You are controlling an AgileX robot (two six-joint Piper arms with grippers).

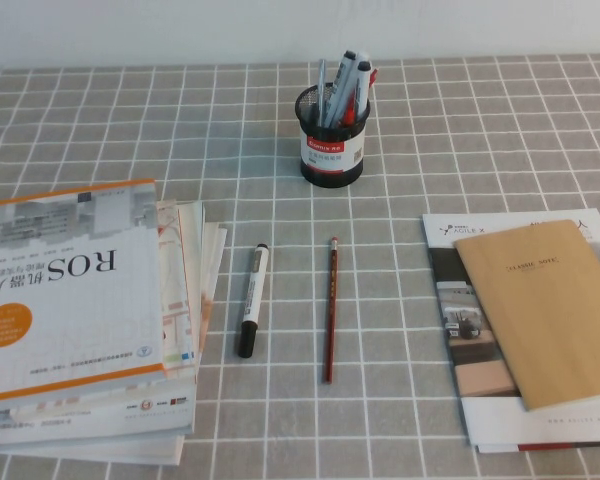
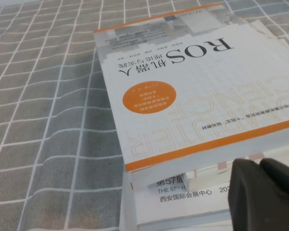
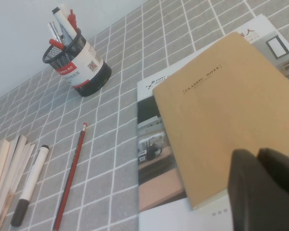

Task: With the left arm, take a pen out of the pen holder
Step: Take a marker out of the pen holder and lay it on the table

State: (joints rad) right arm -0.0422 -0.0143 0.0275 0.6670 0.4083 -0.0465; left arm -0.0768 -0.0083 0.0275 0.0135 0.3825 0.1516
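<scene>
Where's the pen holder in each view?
High view: pen holder far centre, beyond the red pencil.
Left wrist view: not in it; left gripper, shut, hovers over the book stack.
Right wrist view: pen holder beyond the red pencil; right gripper, shut, over the tan notebook.
Shared landmark: the book stack, in all three.

Mesh pen holder [image 1: 332,152] with perhaps 5 pens [image 1: 346,85], beyond 1 marker [image 1: 252,300] and 1 pencil [image 1: 331,308]

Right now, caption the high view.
Pen holder untouched behind marker and pencil; left hand off-frame near books, right hand near notebook.
</scene>
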